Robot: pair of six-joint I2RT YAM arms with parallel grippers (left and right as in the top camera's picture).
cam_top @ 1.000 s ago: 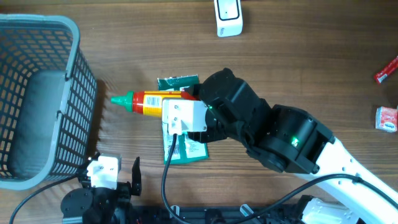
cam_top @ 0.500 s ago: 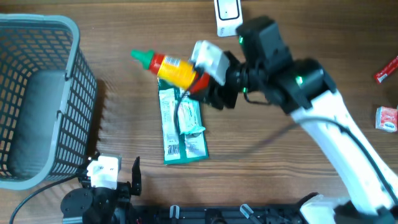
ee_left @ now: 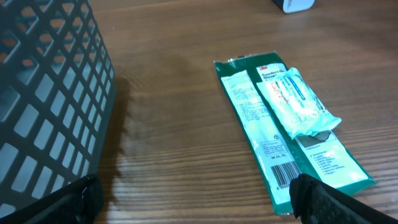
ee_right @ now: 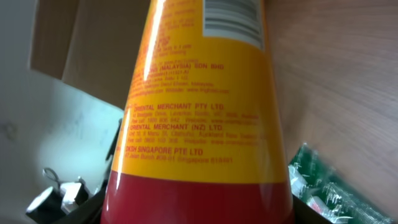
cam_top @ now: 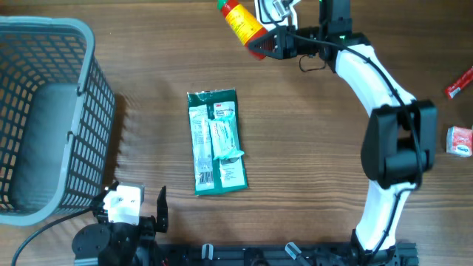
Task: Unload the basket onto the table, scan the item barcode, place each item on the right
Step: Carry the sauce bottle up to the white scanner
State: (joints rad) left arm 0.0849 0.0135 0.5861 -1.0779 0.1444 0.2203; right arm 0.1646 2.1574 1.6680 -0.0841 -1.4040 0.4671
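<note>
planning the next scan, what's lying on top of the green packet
A smaller white sachet lies tilted on the green packet. The packet's barcode, near one end, is uncovered. The print beneath the sachet is hidden.

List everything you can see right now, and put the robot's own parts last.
Table: 1, brown wood, under everything.
Basket: 1, grey mesh, left side of the table.
Packet: 1, green and white, flat in the middle of the table.
Bottle: 1, yellow with a red base, held up at the far edge.
Scanner: 1, white, far edge, mostly hidden.
Wrapper: 1, red, right edge, cut off by the frame.
Box: 1, red and white, right edge.
Left arm: 1, black, near edge by the basket, jaws open and empty.
Right arm: 1, white and black, stretched to the far edge, jaws shut on the bottle.
</note>
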